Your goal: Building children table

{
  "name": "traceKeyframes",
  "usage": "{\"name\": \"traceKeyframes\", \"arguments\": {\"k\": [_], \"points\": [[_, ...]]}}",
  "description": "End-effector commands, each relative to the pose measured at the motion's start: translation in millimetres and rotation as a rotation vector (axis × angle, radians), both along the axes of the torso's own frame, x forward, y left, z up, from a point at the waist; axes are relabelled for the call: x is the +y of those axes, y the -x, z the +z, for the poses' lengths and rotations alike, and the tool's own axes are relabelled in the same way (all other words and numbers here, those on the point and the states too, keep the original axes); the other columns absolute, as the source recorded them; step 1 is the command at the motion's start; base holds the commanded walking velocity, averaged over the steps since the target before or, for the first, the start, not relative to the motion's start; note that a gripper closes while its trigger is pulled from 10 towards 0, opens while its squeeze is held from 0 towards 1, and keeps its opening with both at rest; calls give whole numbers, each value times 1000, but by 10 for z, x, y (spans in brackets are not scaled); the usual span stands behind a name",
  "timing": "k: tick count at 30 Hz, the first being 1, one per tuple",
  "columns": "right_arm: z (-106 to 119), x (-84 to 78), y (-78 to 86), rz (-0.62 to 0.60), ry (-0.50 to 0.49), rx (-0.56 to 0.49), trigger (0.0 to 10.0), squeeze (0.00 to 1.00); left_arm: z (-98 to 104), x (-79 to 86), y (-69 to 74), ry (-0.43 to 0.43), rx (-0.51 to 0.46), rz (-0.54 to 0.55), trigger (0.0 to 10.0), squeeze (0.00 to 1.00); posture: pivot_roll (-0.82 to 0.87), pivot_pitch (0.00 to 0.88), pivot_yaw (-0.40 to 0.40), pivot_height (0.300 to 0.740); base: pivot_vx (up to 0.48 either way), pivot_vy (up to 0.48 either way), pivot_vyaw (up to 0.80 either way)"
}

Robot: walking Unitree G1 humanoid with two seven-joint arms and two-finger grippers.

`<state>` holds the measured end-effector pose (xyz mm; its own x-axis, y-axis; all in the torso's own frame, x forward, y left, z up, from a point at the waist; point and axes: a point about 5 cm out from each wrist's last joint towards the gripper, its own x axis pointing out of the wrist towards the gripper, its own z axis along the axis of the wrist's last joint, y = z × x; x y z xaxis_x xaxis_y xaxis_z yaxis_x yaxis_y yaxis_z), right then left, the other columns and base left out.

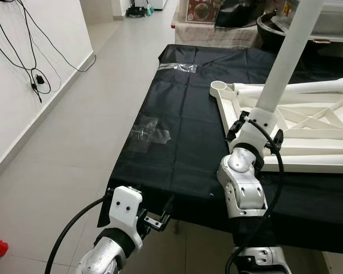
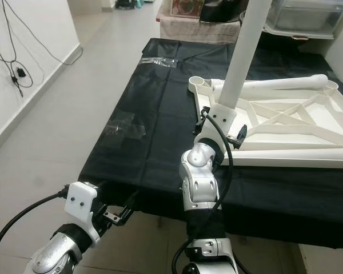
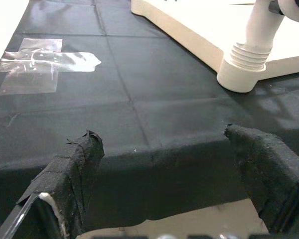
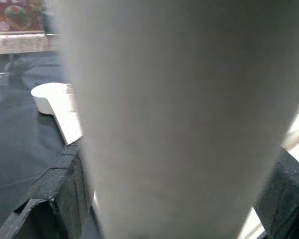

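Right end effector (image 2: pixel 222 124): we see it open around the white leg (image 2: pixel 244 51), fingers on both sides of the tube.
Leg: stands upright, base at the near corner of the upturned tabletop (image 2: pixel 308 149) on the black-covered desk (image 2: pixel 154 120).
Left end effector (image 3: pixel 169 164): fingers spread wide, holding nothing, low at the desk's near edge.
Stuck bits: strips of clear tape lie apart on the cover.
Risk: we judge a tilted leg could bind or cross-thread in its socket; nothing braces the tabletop, so it may slide.
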<state>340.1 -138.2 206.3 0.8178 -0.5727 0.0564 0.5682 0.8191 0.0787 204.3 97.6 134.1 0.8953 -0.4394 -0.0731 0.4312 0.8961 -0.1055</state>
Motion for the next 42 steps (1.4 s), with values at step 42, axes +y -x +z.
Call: {"name": "traceKeyframes", "arguments": {"k": [42], "points": [[-110, -91, -204, 1584, 48, -10, 10000, 0, 71, -179, 89, 37, -120, -199, 10000, 0, 119, 86, -9, 740, 0, 0, 0]]}}
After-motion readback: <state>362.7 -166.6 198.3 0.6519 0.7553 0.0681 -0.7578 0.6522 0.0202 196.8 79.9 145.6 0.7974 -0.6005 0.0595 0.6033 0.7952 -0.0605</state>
